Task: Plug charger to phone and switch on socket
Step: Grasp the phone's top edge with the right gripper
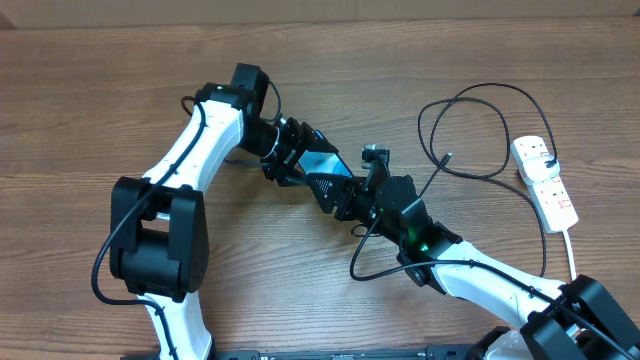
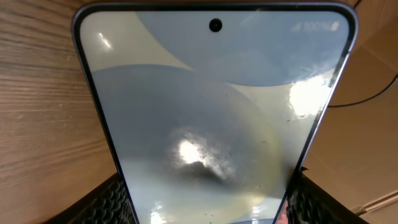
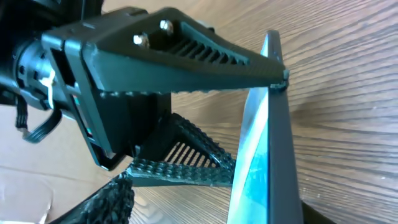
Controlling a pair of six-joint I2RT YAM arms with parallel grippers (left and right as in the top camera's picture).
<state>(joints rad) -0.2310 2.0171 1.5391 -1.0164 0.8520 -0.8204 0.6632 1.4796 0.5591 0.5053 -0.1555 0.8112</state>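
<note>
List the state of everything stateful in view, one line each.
phone: screen lit, held on edge, no charger in it.
left gripper: shut on the phone.
right gripper: open beside the phone, holding nothing.
charger: connector tip loose on the table, cable looping back toward the socket.
socket: flat on the table, switch position too small to tell.

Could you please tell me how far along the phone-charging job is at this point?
Done: the phone is picked up, clamped in the left claw. In hand: the right claw is at the phone's far end; whether it grips is unclear. Left: the charger lies loose on the table, tip plugged into nothing, and the power strip is untouched, its switches too small to read.
</note>
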